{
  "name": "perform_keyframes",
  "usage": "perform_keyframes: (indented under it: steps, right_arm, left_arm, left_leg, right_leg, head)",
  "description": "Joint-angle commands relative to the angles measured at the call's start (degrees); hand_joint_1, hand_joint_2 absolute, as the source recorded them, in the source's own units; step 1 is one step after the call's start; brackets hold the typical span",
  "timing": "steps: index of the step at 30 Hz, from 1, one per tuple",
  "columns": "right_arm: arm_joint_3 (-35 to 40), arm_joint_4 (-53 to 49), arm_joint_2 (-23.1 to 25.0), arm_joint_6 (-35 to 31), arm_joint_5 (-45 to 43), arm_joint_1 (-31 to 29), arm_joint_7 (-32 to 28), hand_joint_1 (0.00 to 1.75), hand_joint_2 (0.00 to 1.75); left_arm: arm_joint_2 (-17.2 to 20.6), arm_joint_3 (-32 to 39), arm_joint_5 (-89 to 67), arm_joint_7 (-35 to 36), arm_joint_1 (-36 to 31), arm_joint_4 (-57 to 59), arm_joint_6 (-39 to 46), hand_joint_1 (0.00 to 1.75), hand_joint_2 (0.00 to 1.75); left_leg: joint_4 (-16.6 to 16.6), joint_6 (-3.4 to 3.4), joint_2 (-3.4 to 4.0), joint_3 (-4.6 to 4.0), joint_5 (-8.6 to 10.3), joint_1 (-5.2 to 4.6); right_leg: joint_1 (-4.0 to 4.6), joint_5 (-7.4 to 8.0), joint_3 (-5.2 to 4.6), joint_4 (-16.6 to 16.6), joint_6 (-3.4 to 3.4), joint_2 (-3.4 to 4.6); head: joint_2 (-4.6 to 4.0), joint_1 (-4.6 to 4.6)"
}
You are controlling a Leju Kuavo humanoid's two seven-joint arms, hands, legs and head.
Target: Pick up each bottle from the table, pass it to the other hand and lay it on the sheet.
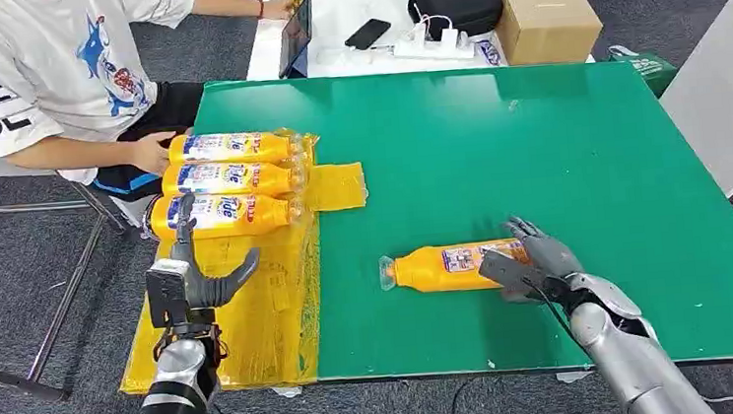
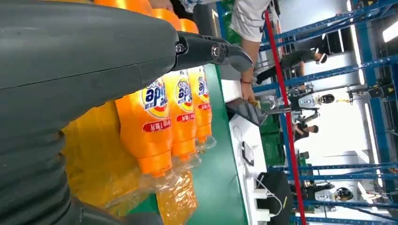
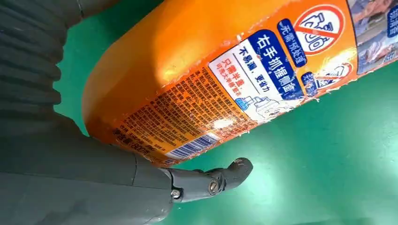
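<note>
Left robot hand [image 1: 188, 278] hovers over the yellow sheet [image 1: 253, 325] at the surface's left edge, fingers spread, holding nothing, prob. waiting for the handover. Three bottles [image 1: 227, 180] lie side by side on the sheet's far end; near part free. Fourth bottle [image 1: 446, 265] lies mid-surface twd the near edge, right robot hand [image 1: 535, 261] spread open over its base end; not gripping yet. Open green all round.

Bright, even overhead light with soft shadows; a glare spot on the bottle [image 3: 224, 123]; left wrist background perhaps overexposed.
</note>
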Motion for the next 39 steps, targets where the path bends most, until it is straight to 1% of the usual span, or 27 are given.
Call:
perform_keyframes:
  steps: [1, 3, 4, 5, 9, 10, 12, 19, 20, 21, 23, 24, 26, 27, 28, 29, 30, 31, 32, 33, 34, 35, 36, 37, 39]
  right_arm:
    - [4.92, 8.78, 2.11, 1.05, -2.28, -0.51, -1.91, 0.0, 1.75]
    - [5.1, 8.17, 1.56, 1.13, -2.92, 0.06, -2.19, 0.02, 1.75]
    - [5.05, 7.82, 1.46, 1.03, -3.18, 0.29, -2.32, 0.45, 1.75]
    - [4.69, 7.15, 1.52, 0.77, -3.75, 0.76, -2.54, 1.31, 1.75]
    - [3.6, 4.66, 2.45, -0.71, -4.53, 1.87, -2.82, 1.55, 1.75]
    - [3.36, 4.48, 2.79, -0.87, -4.54, 1.94, -2.82, 1.71, 1.75]
    - [2.52, 4.06, 3.57, -1.56, -4.85, 2.46, -3.22, 1.75, 1.75]
    - [0.81, 3.45, 4.67, -3.03, -5.06, 3.34, -4.03, 1.75, 1.75]
    - [0.56, 3.21, 4.72, -3.24, -5.12, 3.41, -4.16, 1.75, 1.75]
    - [0.16, 2.82, 4.85, -3.42, -5.18, 3.6, -4.28, 1.75, 1.75]
    - [-2.1, 0.47, 6.37, -6.87, -5.84, 4.52, -6.45, 1.75, 1.75]
    - [-4.6, -2.31, 8.49, -10.22, -6.94, 5.42, -9.25, 1.75, 1.75]
    - [-4.65, -4.28, 9.27, -10.1, -6.43, 5.91, -8.41, 1.75, 1.75]
    - [-5.75, -5.9, 10.12, -11.31, -7.13, 6.39, -8.99, 1.75, 1.75]
    - [-9.83, -9.41, 13.5, -16.71, -10.55, 7.38, -14.43, 1.75, 1.75]
    - [-10.96, -13.17, 15.09, -17.82, -11.73, 8.01, -15.64, 1.75, 1.75]
    - [-11.37, -15.1, 15.74, -18.18, -12.06, 8.54, -15.51, 1.75, 1.75]
    - [-11.38, -15.93, 15.9, -18.16, -12.01, 8.7, -14.94, 1.75, 1.75]
    - [-11.87, -16.93, 16.38, -18.61, -12.54, 8.95, -15.04, 1.75, 1.75]
    - [-13.98, -19.41, 18.34, -21.81, -15.41, 9.73, -18.99, 1.75, 1.75]
    - [-15.08, -21.46, 19.56, -23.83, -16.79, 10.35, -21.08, 1.75, 1.75]
    - [-15.6, -23.01, 20.16, -24.79, -17.27, 10.89, -21.55, 1.75, 1.75]
    - [-16.14, -25.74, 21.13, -26.6, -18.09, 11.62, -22.99, 1.75, 1.75]
    - [-16.09, -26.43, 21.19, -26.71, -18.11, 11.87, -22.9, 1.75, 1.75]
    - [-16.81, -27.32, 21.79, -27.64, -18.78, 12.25, -23.04, 1.75, 1.75]
  left_arm:
    - [-0.19, -0.94, 1.39, 0.4, -3.7, 6.84, -0.65, 0.0, 1.75]
    - [-0.25, -0.92, 1.86, 0.46, -3.97, 7.41, -0.93, 0.0, 1.75]
    - [-0.32, -0.88, 2.12, 0.52, -4.07, 7.65, -1.16, 0.0, 1.75]
    - [-0.39, -0.86, 2.49, 0.5, -4.12, 7.79, -1.36, 0.0, 1.75]
    - [-0.4, -1.13, 2.72, 0.34, -3.94, 7.71, -0.94, 0.0, 1.75]
    - [-0.35, -1.23, 2.56, 0.38, -3.91, 7.77, -0.76, 0.0, 1.75]
    - [-0.4, -1.24, 2.66, 0.39, -3.86, 7.95, -0.94, 0.0, 1.75]
    - [-0.49, -1.41, 2.91, 0.67, -3.9, 8.36, -1.33, 0.0, 1.75]
    - [-0.5, -1.37, 2.96, 0.71, -3.92, 8.43, -1.34, 0.0, 1.75]
    - [-0.51, -1.33, 3.08, 0.76, -3.94, 8.5, -1.47, 0.0, 1.75]
    - [-0.68, -1.3, 3.24, 0.78, -3.62, 8.15, -1.53, 0.0, 1.75]
    - [-0.85, -1.28, 3.35, 0.75, -3.18, 7.62, -1.55, 0.0, 1.75]
    - [-0.95, -1.38, 3.37, 0.77, -2.79, 7.1, -1.48, 0.0, 1.75]
    - [-1.0, -1.48, 3.43, 0.82, -2.61, 6.87, -1.67, 0.0, 1.75]
    - [-1.24, -1.48, 3.98, 1.05, -2.01, 6.1, -2.12, 0.0, 1.75]
    - [-1.55, -1.68, 4.56, 1.2, -1.4, 5.31, -2.47, 0.0, 1.75]
    - [-1.61, -1.87, 4.8, 1.33, -1.18, 5.01, -2.58, 0.0, 1.75]
    - [-1.63, -1.97, 4.9, 1.4, -1.1, 4.87, -2.53, 0.0, 1.75]
    - [-1.69, -2.07, 5.11, 1.51, -1.02, 4.76, -2.62, 0.0, 1.75]
    - [-1.91, -2.21, 6.89, 2.37, -0.82, 4.54, -3.76, 0.0, 1.75]
    - [-1.87, -2.78, 7.71, 2.67, -0.69, 4.35, -4.62, 0.0, 1.75]
    - [-1.93, -3.12, 8.2, 2.86, -0.56, 4.14, -5.09, 0.0, 1.75]
    - [-2.31, -3.52, 9.55, 3.68, -0.7, 3.8, -6.3, 0.0, 1.75]
    - [-2.36, -3.69, 9.7, 3.85, -0.76, 3.69, -6.33, 0.0, 1.75]
    - [-2.37, -4.02, 10.18, 4.25, -0.86, 3.45, -6.58, 0.0, 1.75]
  left_leg:
    - [-0.1, -0.05, -0.05, 0.27, -0.02, 0.09]
    - [-0.07, -0.06, -0.06, 0.38, -0.03, 0.09]
    - [-0.08, -0.07, -0.09, 0.41, -0.02, 0.09]
    - [-0.04, -0.06, -0.07, 0.42, -0.03, 0.07]
    - [-0.08, -0.09, -0.14, 0.49, -0.01, 0.11]
    - [-0.06, -0.08, -0.08, 0.5, -0.03, 0.09]
    - [-0.06, -0.08, -0.05, 0.56, -0.05, 0.09]
    - [-0.07, -0.08, -0.13, 0.55, -0.04, 0.1]
    - [-0.04, -0.07, -0.06, 0.53, -0.04, 0.08]
    - [-0.06, -0.08, -0.13, 0.53, -0.03, 0.1]
    - [-0.04, -0.08, -0.06, 0.54, -0.05, 0.09]
    - [-0.05, -0.08, -0.09, 0.52, -0.04, 0.09]
    - [-0.05, -0.1, -0.06, 0.49, -0.04, 0.1]
    - [-0.03, -0.1, 0.02, 0.48, -0.07, 0.08]
    - [-0.01, -0.11, 0.07, 0.47, -0.08, 0.1]
    - [-0.02, -0.11, 0.03, 0.43, -0.09, 0.07]
    - [0.0, -0.1, 0.14, 0.3, -0.09, 0.04]
    - [0.01, -0.1, 0.18, 0.26, -0.11, 0.03]
    - [0.02, -0.09, 0.07, 0.13, -0.08, 0.0]
    - [0.05, -0.1, 0.12, 0.11, -0.14, 0.03]
    - [0.04, -0.12, 0.12, 0.15, -0.18, 0.07]
    - [-0.01, -0.07, -0.08, 0.1, -0.07, 0.0]
    - [0.03, -0.09, -0.04, 0.12, -0.13, 0.05]
    - [0.08, -0.09, -0.2, 0.09, -0.15, 0.06]
    - [0.02, -0.05, -0.23, -0.16, -0.04, 0.02]
  right_leg:
    - [0.1, -0.01, 0.32, -0.16, -0.1, -0.11]
    - [0.11, -0.01, 0.44, -0.14, -0.09, -0.09]
    - [0.11, -0.01, 0.47, -0.16, -0.1, -0.12]
    - [0.07, -0.01, 0.44, -0.1, -0.06, -0.05]
    - [0.13, 0.0, 0.53, -0.17, -0.11, -0.15]
    - [0.1, 0.0, 0.51, -0.14, -0.09, -0.07]
    - [0.1, -0.01, 0.58, -0.14, -0.08, -0.04]
    - [0.11, -0.02, 0.59, -0.14, -0.1, -0.13]
    - [0.07, -0.02, 0.53, -0.1, -0.07, -0.03]
    - [0.11, -0.02, 0.57, -0.13, -0.1, -0.13]
    - [0.09, -0.02, 0.55, -0.1, -0.09, -0.04]
    - [0.09, -0.02, 0.54, -0.11, -0.1, -0.08]
    - [0.11, -0.02, 0.51, -0.11, -0.13, -0.07]
    - [0.08, -0.02, 0.46, -0.07, -0.12, 0.02]
    - [0.1, -0.01, 0.44, -0.06, -0.13, 0.06]
    - [0.08, -0.04, 0.42, -0.03, -0.15, 0.02]
    - [0.04, -0.02, 0.27, 0.03, -0.11, 0.17]
    - [0.03, -0.04, 0.23, 0.06, -0.12, 0.21]
    - [0.0, -0.05, 0.16, 0.1, -0.09, 0.11]
    - [0.03, -0.1, 0.14, 0.11, -0.12, 0.14]
    - [0.08, -0.13, 0.19, 0.08, -0.15, 0.12]
    - [-0.01, -0.1, 0.11, 0.06, -0.06, -0.04]
    - [0.05, -0.13, 0.16, 0.06, -0.09, -0.03]
    - [0.06, -0.22, 0.18, 0.11, -0.1, -0.18]
    - [0.0, -0.1, -0.03, 0.07, -0.03, -0.11]
  head:
    - [0.0, 0.0]
    - [0.0, 0.02]
    - [0.0, 0.0]
    - [0.0, 0.02]
    - [0.0, 0.0]
    - [0.0, 0.02]
    - [0.0, 0.02]
    - [0.0, 0.02]
    - [0.0, 0.0]
    - [0.0, 0.02]
    - [0.0, 0.0]
    - [0.0, 0.0]
    - [0.0, 0.0]
    - [0.0, 0.02]
    - [0.0, 0.0]
    - [0.0, 0.0]
    - [0.0, 0.0]
    - [0.0, 0.0]
    - [0.0, 0.0]
    - [0.0, -0.02]
    - [0.0, -0.04]
    - [0.0, -0.02]
    - [0.0, 0.02]
    - [0.0, 0.04]
    - [0.0, 0.0]
